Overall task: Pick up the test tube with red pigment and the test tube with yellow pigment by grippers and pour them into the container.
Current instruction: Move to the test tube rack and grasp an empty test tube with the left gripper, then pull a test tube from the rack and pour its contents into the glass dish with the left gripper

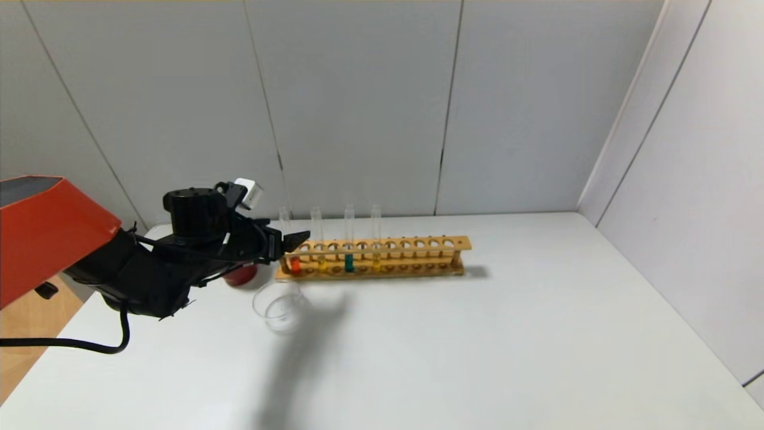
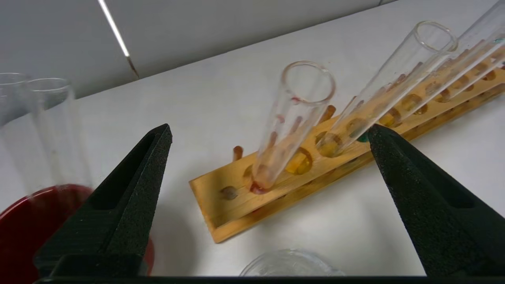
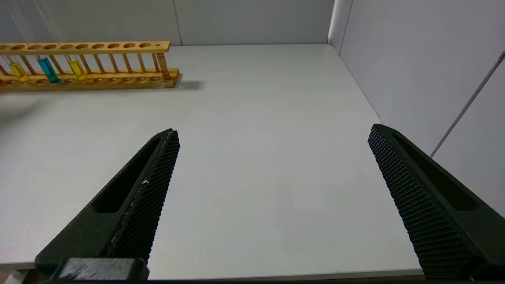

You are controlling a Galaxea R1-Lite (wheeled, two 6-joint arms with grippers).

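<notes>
A wooden rack [image 1: 418, 258] holds the test tube with red pigment [image 1: 295, 263] at its left end and a test tube with yellow pigment [image 1: 322, 261] beside it. My left gripper [image 1: 293, 241] hovers open just left of the rack's end. In the left wrist view the red tube [image 2: 294, 118] stands in the rack between my open left gripper's [image 2: 270, 136] fingertips and beyond them, untouched, with the yellow tube [image 2: 390, 85] behind it. The container [image 1: 280, 307], a clear glass dish, sits in front of the rack [image 2: 221, 221]. My right gripper [image 3: 272, 134] is open over bare table.
A teal tube [image 1: 349, 261] and a second yellow tube [image 1: 376, 260] stand further along the rack. A dark red cup [image 1: 242, 275] sits left of the rack under my left arm. Walls close the back and right sides.
</notes>
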